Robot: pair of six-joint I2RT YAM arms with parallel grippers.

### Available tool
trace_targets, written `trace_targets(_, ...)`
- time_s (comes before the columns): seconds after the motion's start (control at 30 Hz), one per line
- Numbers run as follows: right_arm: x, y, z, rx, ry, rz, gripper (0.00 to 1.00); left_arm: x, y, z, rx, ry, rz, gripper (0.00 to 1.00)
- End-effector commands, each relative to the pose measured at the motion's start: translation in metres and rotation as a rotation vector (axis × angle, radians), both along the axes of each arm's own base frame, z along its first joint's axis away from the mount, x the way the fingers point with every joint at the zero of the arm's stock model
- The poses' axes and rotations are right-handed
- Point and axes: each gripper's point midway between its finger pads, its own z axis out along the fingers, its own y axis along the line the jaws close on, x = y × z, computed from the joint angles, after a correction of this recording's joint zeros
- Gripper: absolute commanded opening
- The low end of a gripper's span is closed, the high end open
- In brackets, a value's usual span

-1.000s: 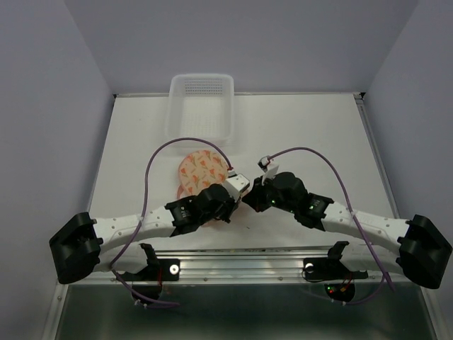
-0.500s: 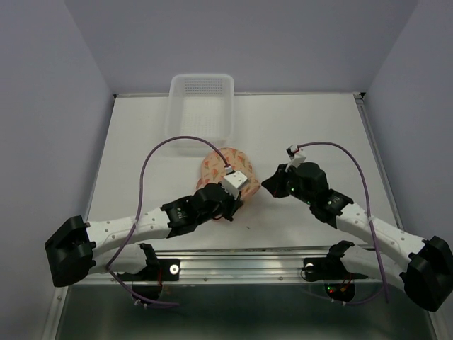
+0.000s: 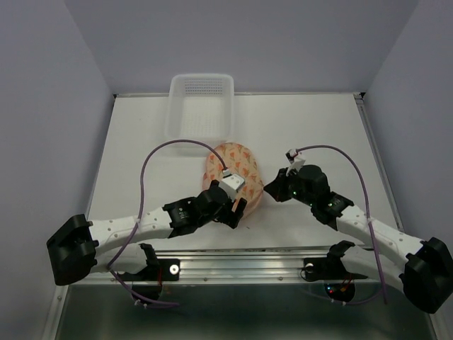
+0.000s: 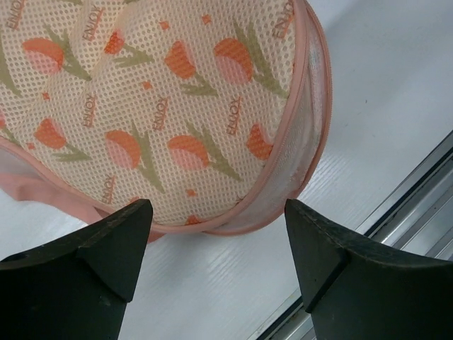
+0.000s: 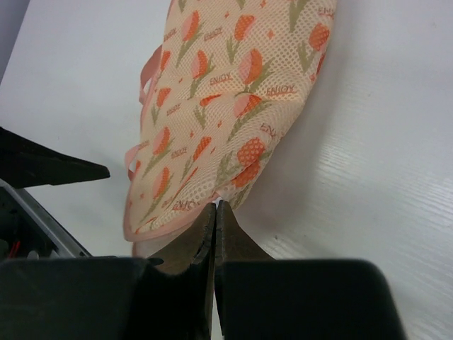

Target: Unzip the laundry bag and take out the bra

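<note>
Since half a second earlier, the laundry bag [image 3: 233, 170] had slid a little toward the near edge of the table [image 3: 318, 127] and turned, and the left arm had barely moved. It lay in the middle of the table, its far end right by the near corner of the white basket [image 3: 200, 106] at the far edge.

The left gripper [image 4: 216, 216] hung over the bag's near end with its jaws wide and nothing between them. The right gripper [image 5: 214, 212] had its jaws pressed together right at the bag's rim, apparently pinching the pink trim [image 4: 311, 106].

We judged the step in hand to be getting hold of the zipper, and the zip looked closed along the stretch we could see. To do it well, the left jaws should come down and pin the padded body flat, gripping close to the trim, so the fabric does not bunch or follow when the right gripper pulls along the curve of the edge rather than straight away from it.

We could not find the zipper pull in any view — whether it sat inside the right jaws was beyond telling. The bra was nowhere in sight, presumably inside the bag. From above, both sets of fingers were at least partly in view.
</note>
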Motion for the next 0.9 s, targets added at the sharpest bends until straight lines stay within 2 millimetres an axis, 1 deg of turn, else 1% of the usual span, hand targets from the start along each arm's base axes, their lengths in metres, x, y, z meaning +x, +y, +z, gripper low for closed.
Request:
trace_targets(0.0, -0.006, 0.02, 0.018, 0.053, -0.074, 0.07, 0.01, 0.005, -0.01, 0.024, -0.038, -0.034, -0.018, 0.88)
trace_targets(0.03, -0.005, 0.02, 0.018, 0.054, -0.077, 0.066, 0.01, 0.005, -0.012, 0.026, -0.04, -0.037, -0.025, 0.88)
trace_targets(0.2, -0.016, 0.039, 0.021, 0.069, -0.067, 0.095, 0.01, 0.006, -0.025, 0.037, -0.05, -0.062, -0.06, 0.88)
trace_targets(0.27, -0.022, 0.048, 0.02, 0.07, -0.058, 0.108, 0.01, 0.007, -0.029, 0.035, -0.038, -0.069, -0.067, 0.87)
trace_targets(0.3, -0.023, 0.05, 0.02, 0.069, -0.059, 0.11, 0.01, 0.008, -0.031, 0.037, -0.037, -0.076, -0.064, 0.87)
trace_targets(0.37, -0.023, 0.054, 0.021, 0.07, -0.059, 0.109, 0.01, 0.013, -0.03, 0.035, -0.016, -0.087, -0.05, 0.85)
trace_targets(0.4, -0.026, 0.058, 0.019, 0.068, -0.052, 0.121, 0.01, 0.015, -0.031, 0.031, 0.002, -0.086, -0.046, 0.81)
trace_targets(0.43, -0.027, 0.061, 0.022, 0.071, -0.055, 0.127, 0.01, 0.016, -0.031, 0.026, 0.019, -0.081, -0.045, 0.78)
trace_targets(0.53, -0.028, 0.064, 0.023, 0.07, -0.058, 0.133, 0.01, 0.015, -0.032, 0.019, 0.036, -0.071, -0.051, 0.73)
trace_targets(0.6, -0.026, 0.065, 0.025, 0.069, -0.064, 0.13, 0.01, 0.015, -0.032, 0.012, 0.053, -0.061, -0.05, 0.64)
trace_targets(0.63, -0.026, 0.065, 0.025, 0.069, -0.065, 0.132, 0.01, 0.014, -0.033, 0.01, 0.057, -0.058, -0.053, 0.56)
trace_targets(0.67, -0.025, 0.065, 0.025, 0.065, -0.064, 0.126, 0.01, 0.014, -0.033, 0.007, 0.063, -0.054, -0.053, 0.45)
trace_targets(0.7, -0.023, 0.064, 0.024, 0.058, -0.065, 0.12, 0.01, 0.014, -0.032, 0.004, 0.069, -0.049, -0.052, 0.29)
trace_targets(0.73, -0.022, 0.064, 0.023, 0.051, -0.064, 0.114, 0.01, 0.013, -0.031, 0.003, 0.071, -0.047, -0.054, 0.23)
trace_targets(0.77, -0.02, 0.061, 0.021, 0.036, -0.069, 0.1, 0.01, 0.013, -0.031, 0.002, 0.073, -0.047, -0.052, 0.13)
trace_targets(0.8, -0.019, 0.059, 0.017, 0.025, -0.066, 0.09, 0.01, 0.012, -0.029, 0.0, 0.078, -0.044, -0.051, 0.1)
trace_targets(0.83, -0.018, 0.058, 0.015, 0.017, -0.065, 0.083, 0.01, 0.012, -0.028, -0.001, 0.077, -0.044, -0.048, 0.04)
trace_targets(0.87, -0.013, 0.053, 0.013, 0.002, -0.071, 0.048, 0.01, 0.013, -0.026, -0.002, 0.081, -0.045, -0.043, 0.01)
